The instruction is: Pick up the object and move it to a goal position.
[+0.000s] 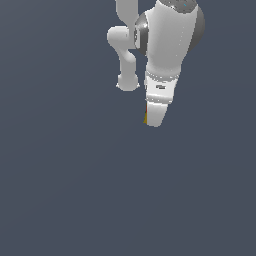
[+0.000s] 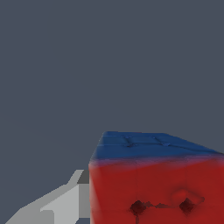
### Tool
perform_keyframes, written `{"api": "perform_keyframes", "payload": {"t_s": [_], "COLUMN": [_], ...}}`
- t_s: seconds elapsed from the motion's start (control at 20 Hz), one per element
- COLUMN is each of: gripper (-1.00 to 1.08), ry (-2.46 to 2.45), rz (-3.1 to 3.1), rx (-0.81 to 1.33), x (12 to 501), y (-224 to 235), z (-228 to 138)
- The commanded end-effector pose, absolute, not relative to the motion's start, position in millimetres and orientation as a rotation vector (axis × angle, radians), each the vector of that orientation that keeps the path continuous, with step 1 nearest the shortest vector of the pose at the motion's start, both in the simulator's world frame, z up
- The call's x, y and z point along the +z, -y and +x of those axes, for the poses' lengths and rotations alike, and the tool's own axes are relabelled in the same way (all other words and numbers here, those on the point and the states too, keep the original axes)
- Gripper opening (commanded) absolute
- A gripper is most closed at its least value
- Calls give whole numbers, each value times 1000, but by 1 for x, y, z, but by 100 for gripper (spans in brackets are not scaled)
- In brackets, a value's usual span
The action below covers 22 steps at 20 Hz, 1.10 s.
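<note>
block (image 2: 155, 188) fills wrist view: red face, blue face, rigid, flat-sided, likely light. 1 finger (image 2: 57, 205) beside it; hand (image 1: 150, 119) closure can't tell. grip flat opposite faces.

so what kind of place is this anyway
Most likely a bare simulated test scene, not a real room: a flat, featureless grey backdrop, a smooth rendered white arm, and a blocky red and blue object by the hand.
</note>
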State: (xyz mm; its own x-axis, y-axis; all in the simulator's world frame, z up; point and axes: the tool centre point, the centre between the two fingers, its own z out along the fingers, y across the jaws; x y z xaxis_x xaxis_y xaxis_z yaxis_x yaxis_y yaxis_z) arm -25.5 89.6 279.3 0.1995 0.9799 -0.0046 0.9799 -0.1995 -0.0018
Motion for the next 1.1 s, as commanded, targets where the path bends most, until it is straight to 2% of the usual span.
{"api": "perform_keyframes", "payload": {"t_s": [0.0,0.6,1.05], "gripper": [-100,-100,-100], "ry": [-1987,-1989,-1985], "rz": [2431,2432,2435], "rx": [-4,-1,0], "x": [310,438,492], "y": [-96,-120,-129], "z": [-36,-76,-91]}}
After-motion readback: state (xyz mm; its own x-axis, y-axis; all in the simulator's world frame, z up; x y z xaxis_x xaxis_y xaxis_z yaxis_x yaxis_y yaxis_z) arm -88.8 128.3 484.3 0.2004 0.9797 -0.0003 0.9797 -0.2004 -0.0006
